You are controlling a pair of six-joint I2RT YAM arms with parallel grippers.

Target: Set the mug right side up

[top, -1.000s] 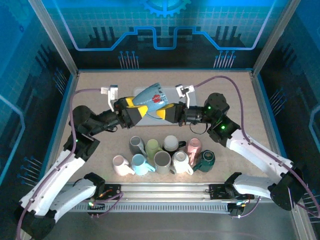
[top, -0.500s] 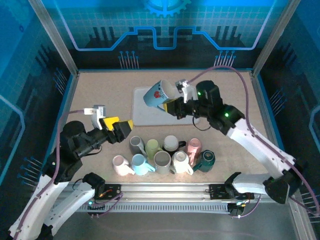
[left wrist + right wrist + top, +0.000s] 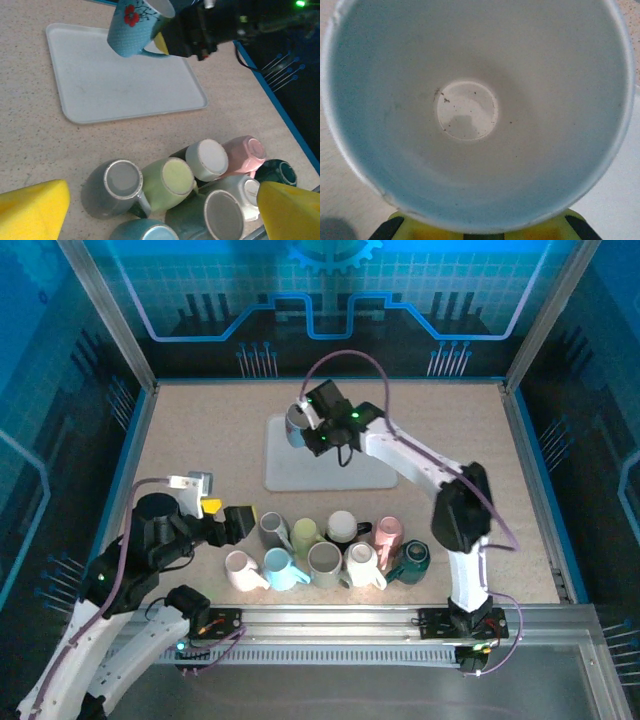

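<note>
The blue flowered mug [image 3: 131,31] is shown gripped at its handle side by the right gripper [image 3: 162,44]. Its mouth is tipped up toward that gripper's wrist and its base is slanted down over the grey tray [image 3: 115,85] beneath the jaws. The base does not touch the tray. The turning step is judged nearly done. What is called for next is that the mug be levelled, lowered onto the tray below the fingers and released. The left gripper [image 3: 228,516], spread wide and holding nothing, is seen well apart, with a cluster of other mugs [image 3: 167,182] just ahead of its fingers. The mug's red flower and tilt are given by the left wrist view. Its bare, speckled inside is given by the right wrist view, where yellow pads [image 3: 420,231] are glimpsed under the rim.
</note>
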